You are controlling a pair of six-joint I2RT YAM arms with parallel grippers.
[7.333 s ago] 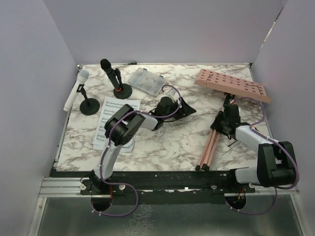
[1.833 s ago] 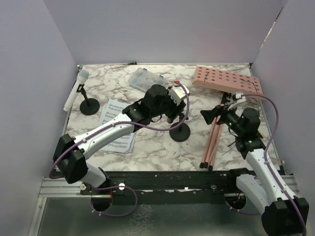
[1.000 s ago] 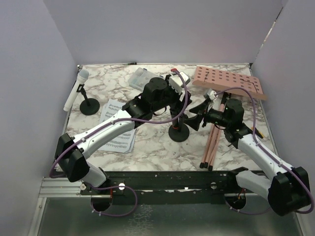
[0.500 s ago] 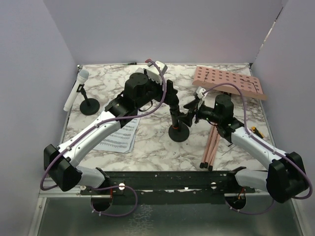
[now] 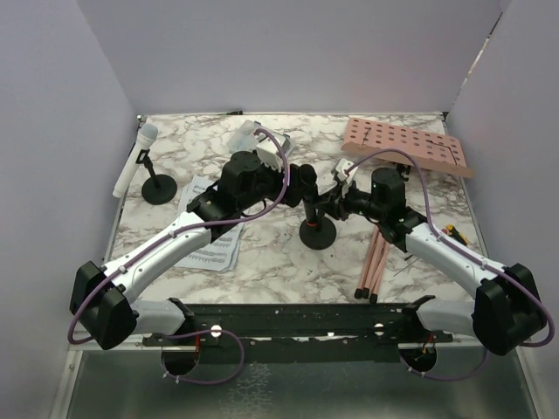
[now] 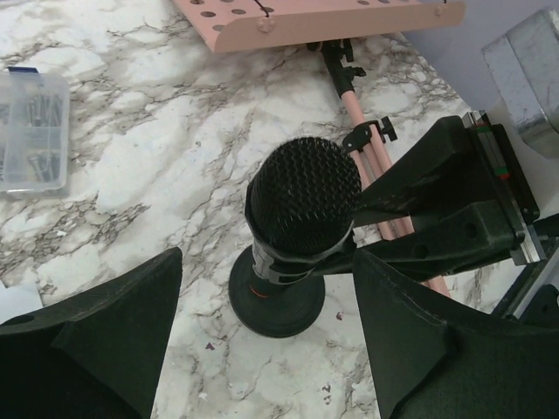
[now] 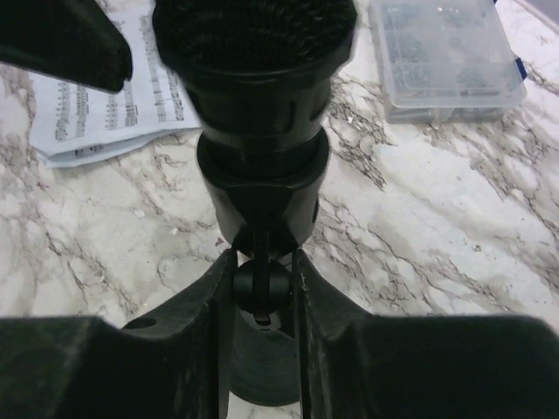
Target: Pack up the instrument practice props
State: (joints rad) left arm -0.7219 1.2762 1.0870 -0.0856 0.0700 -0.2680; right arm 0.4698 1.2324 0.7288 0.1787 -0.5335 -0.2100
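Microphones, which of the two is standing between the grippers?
The black microphone, upright in its holder mid-table: the open left gripper flanks its head, the right gripper pinches the holder. The white microphone leans far left, untouched.

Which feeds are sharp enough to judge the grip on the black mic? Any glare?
Right wrist view: the black mesh-headed microphone is close and soft, and the right claw, shut on the black round-based mic holder, is blurred; the marble tabletop is sharper. Left wrist view: the grille is crisp. Top view: even light, no glare.
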